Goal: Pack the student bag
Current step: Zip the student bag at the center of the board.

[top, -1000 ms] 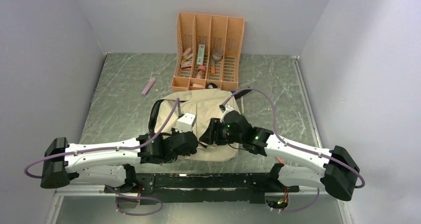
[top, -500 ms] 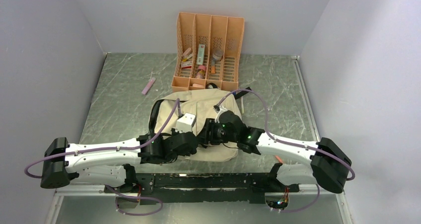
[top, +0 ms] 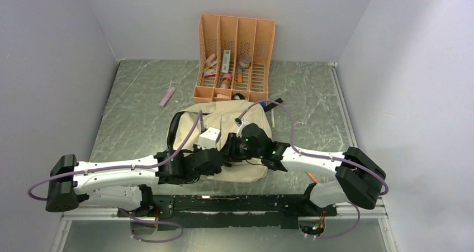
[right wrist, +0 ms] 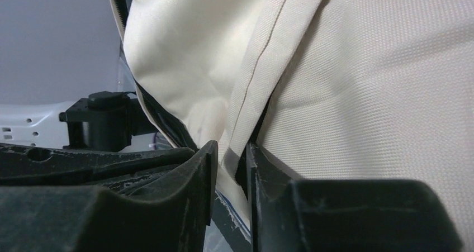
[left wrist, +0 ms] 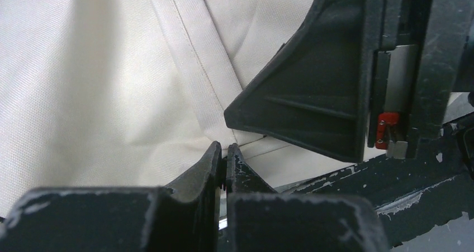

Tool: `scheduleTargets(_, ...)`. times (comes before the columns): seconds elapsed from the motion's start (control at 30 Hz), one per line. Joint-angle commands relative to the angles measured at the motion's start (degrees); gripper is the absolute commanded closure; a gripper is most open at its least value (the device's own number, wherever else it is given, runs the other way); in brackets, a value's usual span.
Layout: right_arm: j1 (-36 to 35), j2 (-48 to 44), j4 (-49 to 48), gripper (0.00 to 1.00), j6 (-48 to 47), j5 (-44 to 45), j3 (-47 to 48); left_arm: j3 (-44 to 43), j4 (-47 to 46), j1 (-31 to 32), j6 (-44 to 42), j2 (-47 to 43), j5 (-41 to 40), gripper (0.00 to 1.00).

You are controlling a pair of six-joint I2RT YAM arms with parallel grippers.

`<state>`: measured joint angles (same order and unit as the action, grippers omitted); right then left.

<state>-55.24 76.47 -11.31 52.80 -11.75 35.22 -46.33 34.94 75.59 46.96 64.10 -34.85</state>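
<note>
On the table (top: pixel 140 123), seen from above, the bag (top: pixel 226 118) lies flat at the middle, just in front of the organiser (top: pixel 235 39), whose slots hold small items. A pink stick (top: pixel 167 96) lies on the table, apart to the bag's left. Both arms reach in over the near half of the bag. The left gripper (top: pixel 222 162) and the right gripper (top: pixel 230 150) meet close together on the cloth, but this view does not show how their jaws stand. In the left wrist view the left gripper (left wrist: pixel 225 157) is clenched, its two fingertips pressed together with no gap. The tips sit right against a seam of the bag (left wrist: pixel 100 84), which fills the left and middle of the view. Whether a fold of cloth is nipped between them cannot be told. A black housing (left wrist: pixel 318 90) with a small red part on its edge stands just beside the tips, at upper right. In the right wrist view the right gripper (right wrist: pixel 229 168) is closing around a fold of the bag (right wrist: pixel 380 84). A stitched cream strip with dark edging fills the narrow gap between the two fingers. Black zipper trim (right wrist: pixel 162 120) runs down the left edge of the cloth, with grey wall behind it.
</note>
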Motion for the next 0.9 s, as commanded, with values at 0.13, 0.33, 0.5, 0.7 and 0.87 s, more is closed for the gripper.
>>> scheduleTargets(0.13, -0.13, -0.18, 1.54, 0.85, -0.35, 0.78, -0.58, 0.78, -1.83, -0.45, 1.50, 0.77, -2.22, 0.95)
scheduleTargets(0.33, -0.04, -4.66, 6.09, 1.00, -1.41, 3.48, -2.08, 1.79, 1.37, -1.61, 4.97, 1.38, -2.77, 0.95)
scheduleTargets(0.5, 0.08, -9.13, 14.82, 1.00, -4.29, 7.30, -1.49, 2.44, 2.69, -4.47, 5.55, 0.50, -2.21, 0.95)
scheduleTargets(0.7, 0.72, -12.87, 21.53, 1.00, -6.46, 9.73, -1.30, 2.44, 3.27, -8.57, 3.42, -1.17, -1.48, 0.95)
scheduleTargets(0.87, 1.35, -14.32, 22.01, 1.00, -8.16, 9.98, -1.18, 2.32, 3.08, -9.58, 1.77, -2.94, -1.31, 0.95)
